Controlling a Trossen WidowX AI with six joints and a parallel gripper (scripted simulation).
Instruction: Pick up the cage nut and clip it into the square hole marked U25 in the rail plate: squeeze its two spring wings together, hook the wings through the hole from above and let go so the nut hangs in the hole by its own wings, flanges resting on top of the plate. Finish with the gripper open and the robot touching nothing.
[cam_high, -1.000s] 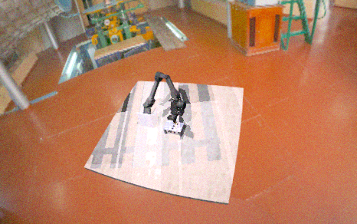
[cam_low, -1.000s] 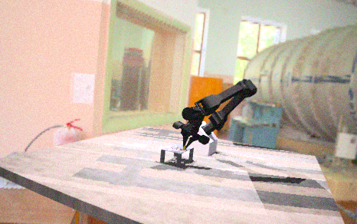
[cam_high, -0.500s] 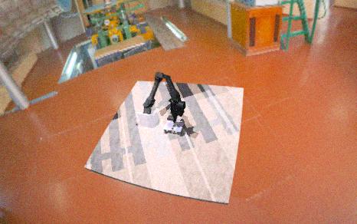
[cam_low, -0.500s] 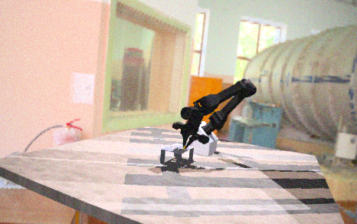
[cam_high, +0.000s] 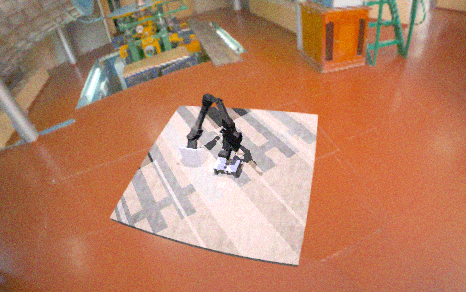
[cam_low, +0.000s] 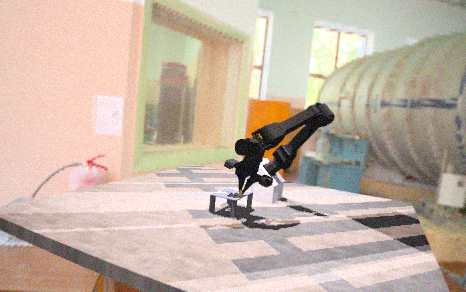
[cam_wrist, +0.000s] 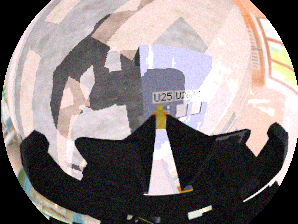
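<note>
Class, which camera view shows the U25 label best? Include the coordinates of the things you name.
The wrist view: the U25 label (cam_wrist: 163, 97) reads clearly on the rail plate (cam_wrist: 200, 65) (cam_high: 220, 162). Top and exterior views show the plate, but no legible label.

Plate (cam_high: 234, 165) (cam_low: 220, 194) (cam_wrist: 200, 65) found raised on legs, on table (cam_high: 260, 220) (cam_low: 125, 240) (cam_wrist: 40, 75). Arm base (cam_high: 191, 158) (cam_low: 275, 191) also set on table: left of plate in top view, behind it and to its right in exterior view. Nut (cam_low: 240, 193) (cam_wrist: 160, 119) seen between fingertips, by label U25 (cam_wrist: 163, 97); label U26 (cam_wrist: 181, 95) placed to the right in wrist view.
</note>
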